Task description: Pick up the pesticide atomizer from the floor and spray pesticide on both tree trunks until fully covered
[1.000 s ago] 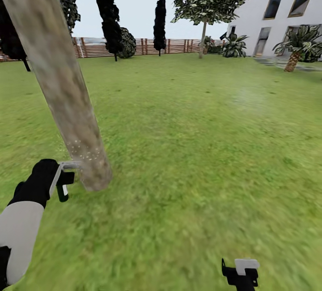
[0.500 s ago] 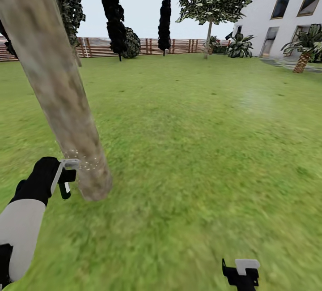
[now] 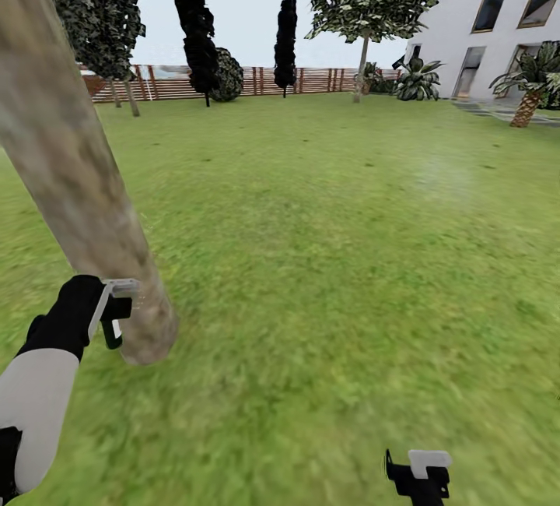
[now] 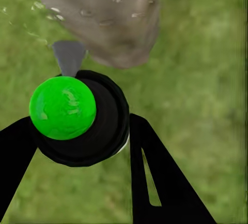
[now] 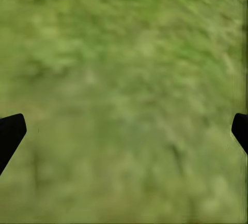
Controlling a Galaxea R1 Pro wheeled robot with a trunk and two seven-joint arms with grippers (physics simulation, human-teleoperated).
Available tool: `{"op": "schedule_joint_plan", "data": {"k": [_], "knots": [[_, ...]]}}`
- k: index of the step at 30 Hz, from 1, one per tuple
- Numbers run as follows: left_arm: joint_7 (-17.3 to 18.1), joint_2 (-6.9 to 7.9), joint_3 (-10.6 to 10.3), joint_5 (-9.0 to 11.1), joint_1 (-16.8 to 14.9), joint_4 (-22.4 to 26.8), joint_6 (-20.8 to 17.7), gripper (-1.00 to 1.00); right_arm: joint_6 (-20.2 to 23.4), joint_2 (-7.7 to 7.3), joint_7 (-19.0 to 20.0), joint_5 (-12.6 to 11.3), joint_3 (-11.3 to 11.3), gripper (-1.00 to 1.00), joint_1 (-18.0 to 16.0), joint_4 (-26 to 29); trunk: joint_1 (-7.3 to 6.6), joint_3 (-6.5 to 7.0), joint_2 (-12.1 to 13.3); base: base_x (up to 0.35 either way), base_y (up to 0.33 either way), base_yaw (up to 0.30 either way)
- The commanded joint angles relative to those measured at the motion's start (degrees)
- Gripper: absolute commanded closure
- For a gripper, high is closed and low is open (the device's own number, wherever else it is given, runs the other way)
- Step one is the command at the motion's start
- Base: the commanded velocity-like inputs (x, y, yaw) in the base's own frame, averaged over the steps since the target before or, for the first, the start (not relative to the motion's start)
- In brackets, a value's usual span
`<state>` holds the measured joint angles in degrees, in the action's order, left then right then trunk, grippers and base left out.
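Observation:
A thick mottled grey-tan tree trunk leans across the left of the head view. Its base lies just beyond my left gripper. That gripper is shut on the pesticide atomizer, a small dark round bottle showing a green spot on top. Its grey nozzle points at the trunk's foot. A few white pesticide specks dot the bark there, and some faint ones show by the nozzle. My right gripper hangs low over the grass, open with nothing between its fingers.
Green lawn stretches to a reddish slat fence. A pale-leaved tree stands far back, another leafy tree at the left, two black conifers between them. A white house and a palm stand at the right.
The trunk sits further left and its base lower in the picture. Fewer white specks show on the bark. Both arms hold the same pose.

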<state>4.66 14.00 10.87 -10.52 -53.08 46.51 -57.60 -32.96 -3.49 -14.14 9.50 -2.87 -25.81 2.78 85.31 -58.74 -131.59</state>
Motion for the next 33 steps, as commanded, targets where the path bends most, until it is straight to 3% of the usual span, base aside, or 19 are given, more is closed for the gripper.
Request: {"op": "schedule_joint_plan", "data": {"k": [1,9,15,18,20,21,25,29,30,32,33], "knots": [[0.49,-0.01,0.12,-0.62,-0.02,0.07,-0.23,1.00,-0.09,0.03,-0.28,0.60,-0.29,-1.00,-0.03,-0.05,-0.01,-0.05,-0.02,0.014,-0.267,0.000],[0.45,0.06,0.22,-0.81,0.08,-0.02,-0.23,1.00,-0.09,0.06,-0.28,0.60,-0.29,-1.00,-0.03,-0.05,-0.01,-0.05,-0.02,0.047,-0.269,0.006],[0.68,0.16,0.07,-0.79,0.70,-0.87,0.15,1.00,-0.09,0.06,-0.28,0.60,-0.29,-1.00,-0.03,-0.05,-0.01,-0.05,-0.02,0.105,-0.268,0.191],[1.01,0.31,0.21,-0.66,4.00,-0.98,0.95,1.00,-0.09,0.06,-0.28,0.60,-0.29,-1.00,-0.03,-0.05,-0.01,-0.05,-0.02,0.204,-0.225,0.275],[1.01,0.18,3.44,-0.58,6.29,-1.06,3.51,1.00,-0.09,0.06,-0.31,0.60,-0.29,-1.00,-0.03,-0.05,-0.01,-0.05,-0.02,0.236,-0.199,0.277],[1.03,0.16,3.96,-0.57,6.52,-1.10,3.76,1.00,-0.09,0.06,-0.31,0.60,-0.29,-1.00,-0.03,-0.05,-0.01,-0.05,-0.02,0.240,-0.196,0.277],[0.82,0.15,4.50,-0.75,9.28,-1.37,4.67,1.00,-0.09,0.08,-0.28,0.60,-0.29,-1.00,-0.03,-0.05,-0.01,-0.05,-0.02,0.181,-0.119,0.277],[0.30,0.06,4.41,-0.52,12.02,-3.90,10.95,1.00,-0.09,0.14,-0.28,0.60,-0.29,-1.00,-0.03,-0.05,-0.01,-0.05,-0.02,0.017,-0.007,0.222],[0.28,-0.22,4.27,-0.50,12.13,-5.34,11.24,1.00,-0.09,0.14,-0.28,0.60,-0.29,-1.00,-0.03,-0.05,-0.01,-0.05,-0.02,0.001,0.000,0.032],[0.25,-4.17,4.01,-1.06,12.21,-6.51,11.78,1.00,-0.09,0.06,-0.28,0.60,-0.29,-1.00,-0.03,-0.05,-0.01,-0.05,-0.02,0.000,0.000,0.005],[0.26,-4.55,4.04,-0.92,12.21,-6.72,12.12,1.00,-0.09,0.06,-0.28,0.60,-0.29,-1.00,-0.03,-0.05,-0.01,-0.05,-0.02,0.000,0.000,0.001]]}}
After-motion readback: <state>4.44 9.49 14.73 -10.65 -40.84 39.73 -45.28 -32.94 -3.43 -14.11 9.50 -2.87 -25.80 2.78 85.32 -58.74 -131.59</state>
